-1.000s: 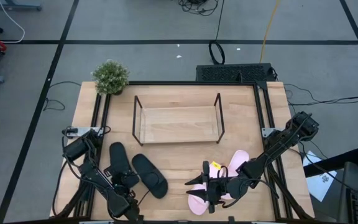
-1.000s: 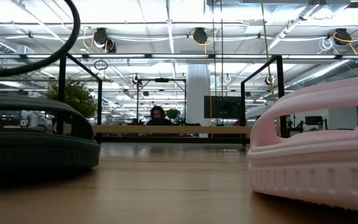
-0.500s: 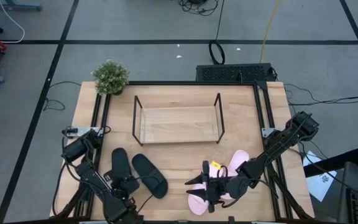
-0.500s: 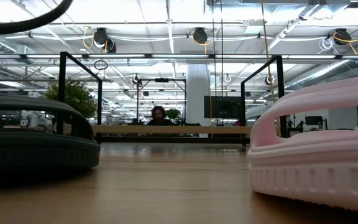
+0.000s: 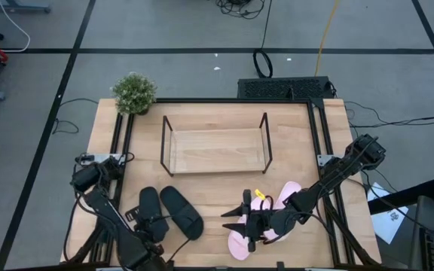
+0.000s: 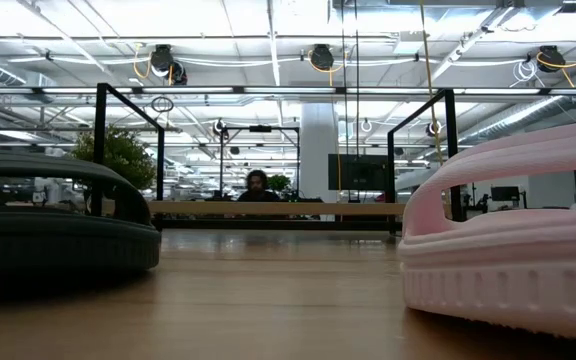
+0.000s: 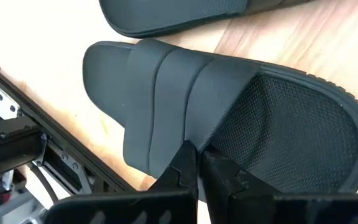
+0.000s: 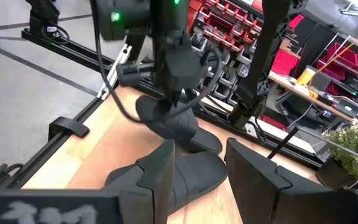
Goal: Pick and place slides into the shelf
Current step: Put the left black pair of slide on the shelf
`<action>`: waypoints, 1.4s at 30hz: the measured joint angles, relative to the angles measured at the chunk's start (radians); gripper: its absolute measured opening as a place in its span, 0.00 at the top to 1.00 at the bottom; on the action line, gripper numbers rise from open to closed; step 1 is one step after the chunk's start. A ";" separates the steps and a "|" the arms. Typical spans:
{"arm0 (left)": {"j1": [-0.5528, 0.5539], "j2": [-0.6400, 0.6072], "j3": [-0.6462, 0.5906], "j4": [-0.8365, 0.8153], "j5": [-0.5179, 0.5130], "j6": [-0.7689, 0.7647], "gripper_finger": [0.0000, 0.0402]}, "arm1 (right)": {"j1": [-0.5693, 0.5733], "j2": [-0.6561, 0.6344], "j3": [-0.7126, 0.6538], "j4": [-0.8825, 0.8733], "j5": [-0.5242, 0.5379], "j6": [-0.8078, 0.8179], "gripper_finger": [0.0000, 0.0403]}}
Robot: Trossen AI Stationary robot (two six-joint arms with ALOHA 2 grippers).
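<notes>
Left gripper (image 7: 196, 163) shifted; fingers pinched shut on matte black slide (image 7: 229, 115) strap (mesh footbed); right fingers (image 8: 160, 168) parted, empty.

Matte black slide (image 7: 229, 118) likely rubbery, textured footbed, wooden table (image 5: 209, 192)

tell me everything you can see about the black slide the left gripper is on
The matte black slide sandal has a wide ribbed strap and a textured mesh-like footbed. It sits low on the light wooden table near its left front edge, beside its twin black slide. The left gripper, fingers shut, pinches the strap's edge.
</notes>
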 joint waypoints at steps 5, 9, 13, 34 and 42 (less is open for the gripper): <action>-0.001 -0.043 0.000 0.000 0.000 -0.022 1.00 | 0.000 0.000 0.000 -0.001 0.000 -0.002 0.67; 0.001 -0.056 0.016 -0.002 -0.003 -0.014 1.00 | -0.006 0.000 0.000 0.002 0.000 -0.032 0.67; 0.002 -0.056 0.056 0.000 -0.030 0.017 1.00 | -0.027 0.000 0.000 0.031 0.000 -0.062 0.67; -0.001 -0.067 -0.007 -0.002 -0.100 0.051 1.00 | -0.095 0.000 0.000 0.046 -0.004 -0.053 0.67; -0.013 -0.133 -0.085 -0.005 -0.058 0.053 1.00 | -0.091 0.000 0.000 0.047 -0.004 -0.053 0.67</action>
